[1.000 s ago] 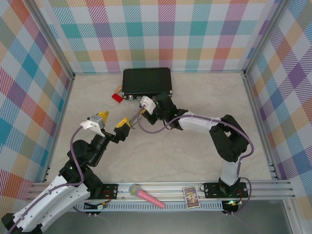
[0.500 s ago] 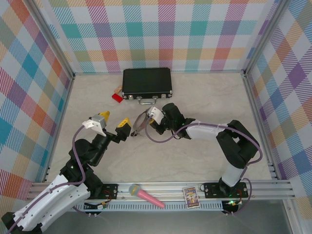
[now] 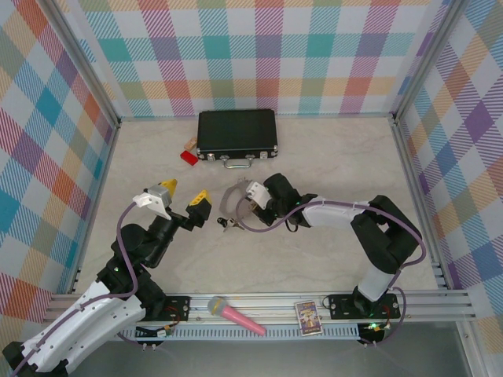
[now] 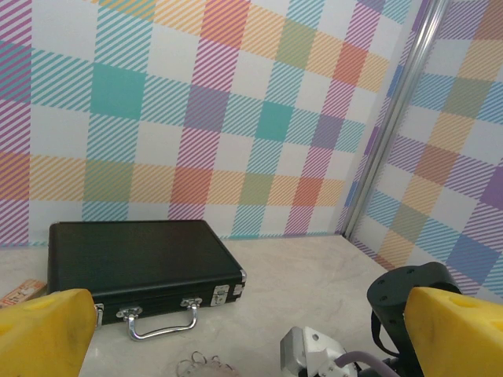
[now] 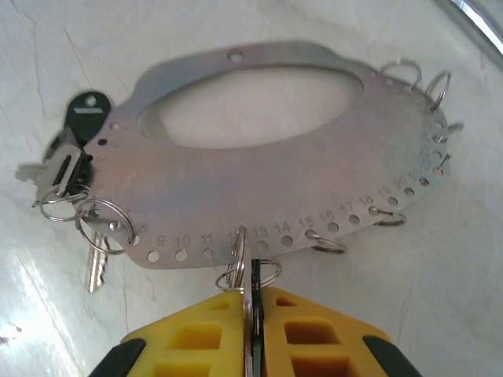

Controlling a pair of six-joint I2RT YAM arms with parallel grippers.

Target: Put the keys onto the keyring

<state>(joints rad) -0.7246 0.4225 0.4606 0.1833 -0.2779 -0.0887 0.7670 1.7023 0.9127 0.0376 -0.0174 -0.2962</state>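
Right wrist view: the right gripper (image 5: 251, 318) has its yellow pads pressed together at the near rim of the keyring (image 5: 259, 165). It pinches a thin key-like piece edge-on at one of the plate's small loops, probably to steady it over the marble table (image 5: 71, 31) while a loop is worked. At the hoop's left end the keys (image 5: 75, 169) hang bunched from split loops, seemingly already threaded. In the top view the left gripper (image 3: 184, 194) waits near the hoop, fingers spread and empty. Beyond, the black case (image 3: 236, 132), a red block (image 3: 189, 157) and a wooden piece (image 3: 189, 144) sit well apart from the work, so nothing blocks the approach.
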